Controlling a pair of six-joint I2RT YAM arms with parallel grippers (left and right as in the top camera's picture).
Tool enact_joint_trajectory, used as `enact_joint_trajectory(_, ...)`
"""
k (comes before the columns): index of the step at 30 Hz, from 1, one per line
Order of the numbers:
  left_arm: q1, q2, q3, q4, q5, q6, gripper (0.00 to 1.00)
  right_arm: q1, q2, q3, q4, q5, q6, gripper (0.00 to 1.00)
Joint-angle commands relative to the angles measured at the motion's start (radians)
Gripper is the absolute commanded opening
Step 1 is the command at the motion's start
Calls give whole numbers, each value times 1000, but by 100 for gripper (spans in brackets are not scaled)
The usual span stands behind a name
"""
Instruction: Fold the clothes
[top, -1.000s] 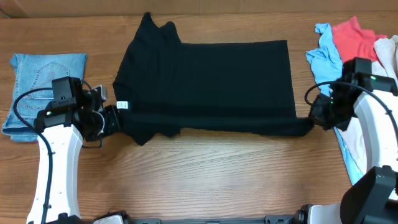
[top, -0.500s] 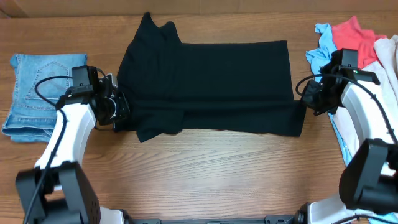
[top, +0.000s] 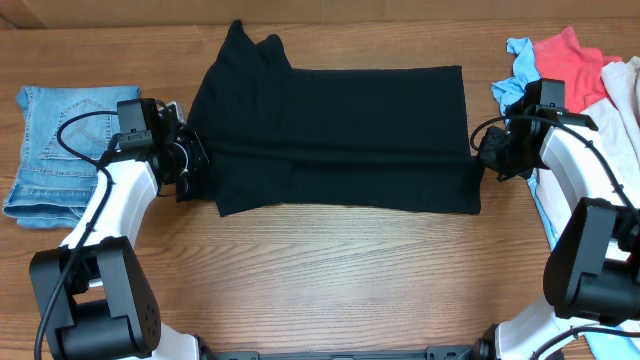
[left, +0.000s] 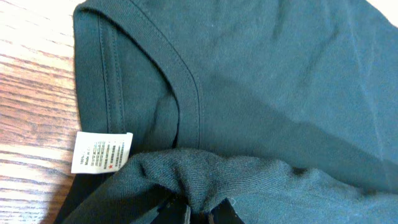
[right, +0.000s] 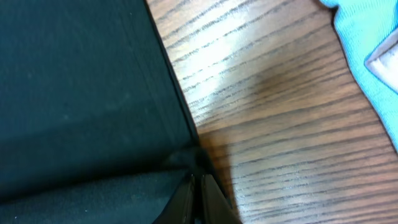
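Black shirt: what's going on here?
Both arms are folding the black T-shirt. The left tool is shut on its fabric at the collar end, by the white label; the right tool is shut on the hem end. The near edge lies doubled over the body. Jeans sit left, other clothes right.

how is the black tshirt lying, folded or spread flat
Partly folded: on the black T-shirt the near edge lies doubled over the middle, ends pinched by the left gripper and right gripper.
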Motion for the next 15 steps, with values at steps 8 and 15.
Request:
enact_joint_trajectory(8, -1, 8, 1, 27, -11, -24, 36, 3, 6, 2, 21, -13, -26, 29)
enact_joint_trajectory(15, -1, 8, 1, -45, -11, -10, 55, 3, 6, 2, -3, -13, -26, 42)
